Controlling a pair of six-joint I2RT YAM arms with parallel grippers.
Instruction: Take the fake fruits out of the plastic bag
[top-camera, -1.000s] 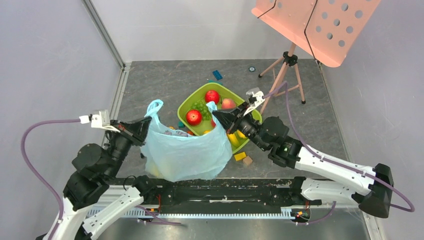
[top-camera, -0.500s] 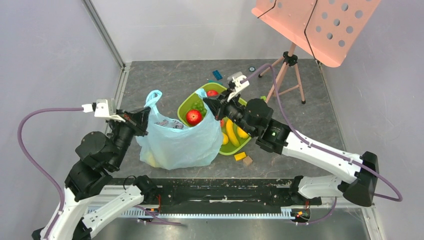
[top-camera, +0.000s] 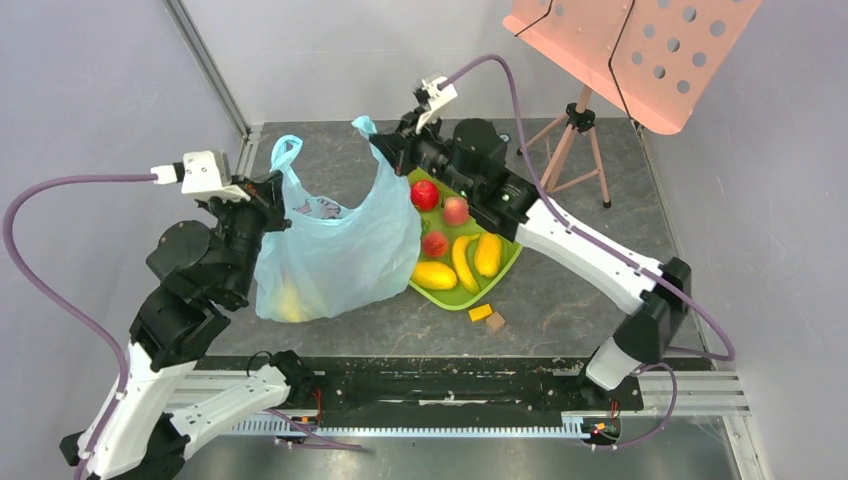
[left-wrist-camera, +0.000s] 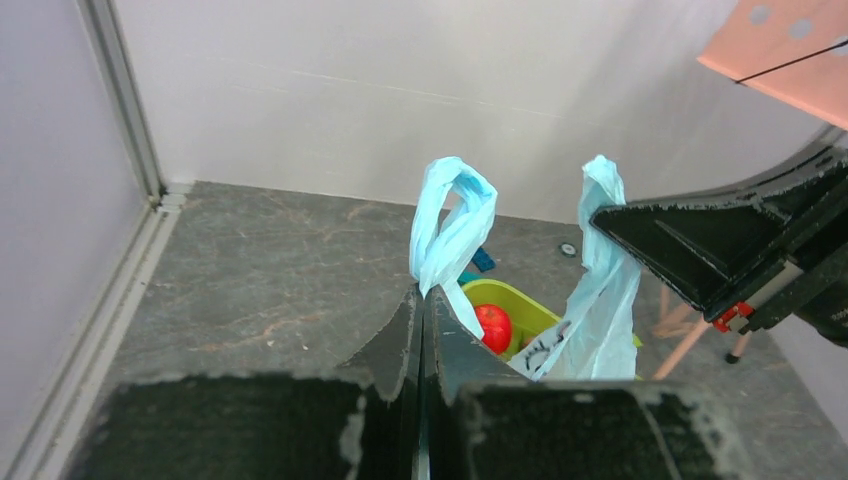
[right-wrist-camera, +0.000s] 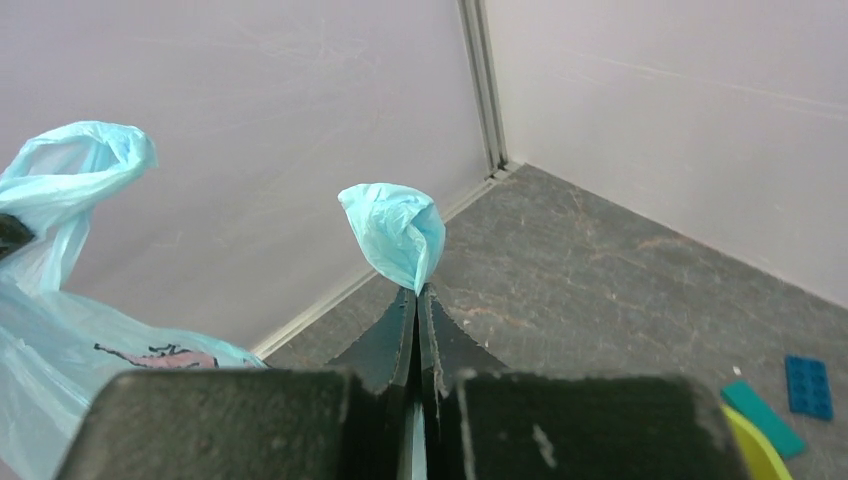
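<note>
Top external, left gripper (top-camera: 276, 192): jaws clamped on one bag handle.
plastic bag (top-camera: 335, 255): hung between both arms, with a yellow fruit (top-camera: 289, 301) in its low left corner.
right gripper (top-camera: 384, 150): jaws pinching the other handle.
fake fruits (top-camera: 425, 194): most lie in the green tray (top-camera: 468, 297).
risk: a thin handle could slip or tear, and the sagging corner could trap that fruit.

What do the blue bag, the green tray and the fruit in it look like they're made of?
Bag: thin plastic film, probably; translucent, crinkled, yellow showing through. Green tray: looks like moulded hard plastic, smooth even colour. Fruit: likely glossy plastic; bright highlights on the red ones.
</note>
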